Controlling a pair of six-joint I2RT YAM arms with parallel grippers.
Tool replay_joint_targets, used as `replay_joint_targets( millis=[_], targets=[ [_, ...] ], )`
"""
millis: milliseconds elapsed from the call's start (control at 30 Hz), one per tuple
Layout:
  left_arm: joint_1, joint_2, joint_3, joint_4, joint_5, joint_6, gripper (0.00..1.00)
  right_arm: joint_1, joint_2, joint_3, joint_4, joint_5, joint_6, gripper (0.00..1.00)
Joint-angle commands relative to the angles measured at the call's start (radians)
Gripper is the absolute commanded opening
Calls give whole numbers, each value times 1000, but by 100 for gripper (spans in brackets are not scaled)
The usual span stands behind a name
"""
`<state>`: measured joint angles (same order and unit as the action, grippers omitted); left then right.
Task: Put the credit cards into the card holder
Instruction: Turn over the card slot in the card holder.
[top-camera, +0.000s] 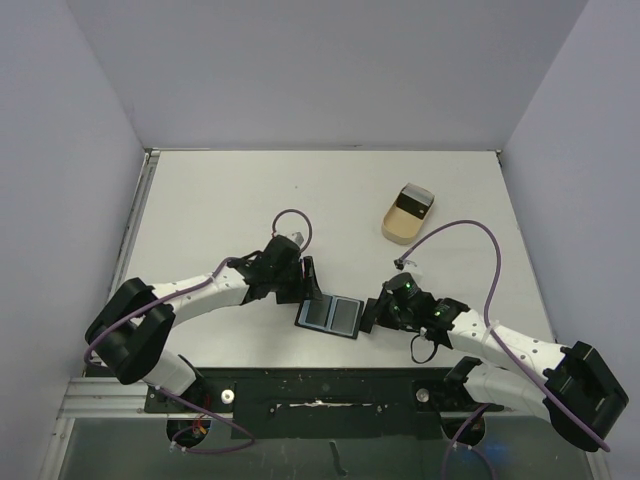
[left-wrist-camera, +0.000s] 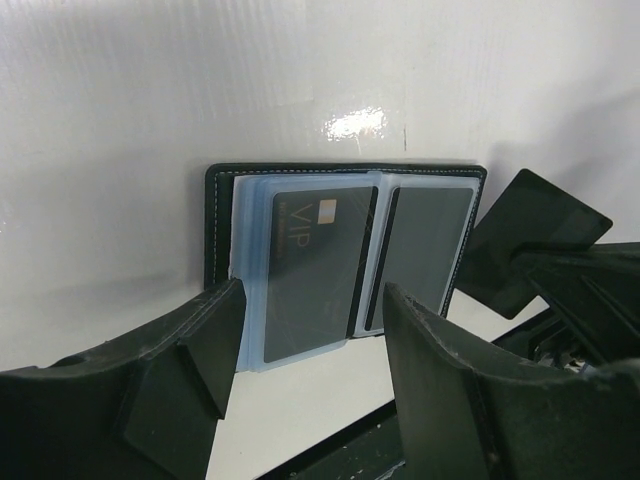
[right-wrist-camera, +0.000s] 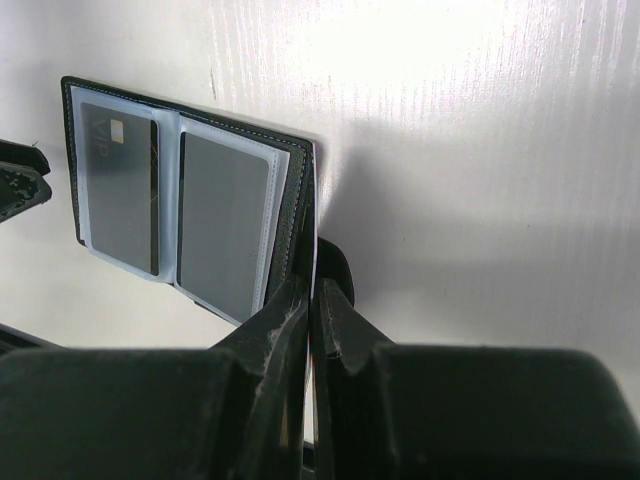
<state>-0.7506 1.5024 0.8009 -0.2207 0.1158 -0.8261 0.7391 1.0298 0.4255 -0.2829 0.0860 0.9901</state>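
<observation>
Top camera, above and behind the arms, looks steeply down on the whole tabletop, the open card holder small toward its near edge. Both wrist cameras sit low and close to the card holder, the left peering past the left gripper, the right past the right gripper at the holder's right edge. All three views share the holder.
</observation>
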Motion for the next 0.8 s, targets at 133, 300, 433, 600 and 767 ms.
replay_joint_targets(
  millis=[133,300,433,600,767],
  targets=[
    [7,2,-8,111,76,5,57,-6,21,20,1,28,-28,0],
    [7,10,-17,118,67,2,57,-6,19,19,1,27,-28,0],
    [7,15,-13,108,43,8,57,-6,17,19,0,27,-27,0],
    [6,26,-20,104,27,13,57,-6,17,18,1,27,-27,0],
    [5,38,-28,122,41,9,57,-7,17,17,1,27,-27,0]
  ],
)
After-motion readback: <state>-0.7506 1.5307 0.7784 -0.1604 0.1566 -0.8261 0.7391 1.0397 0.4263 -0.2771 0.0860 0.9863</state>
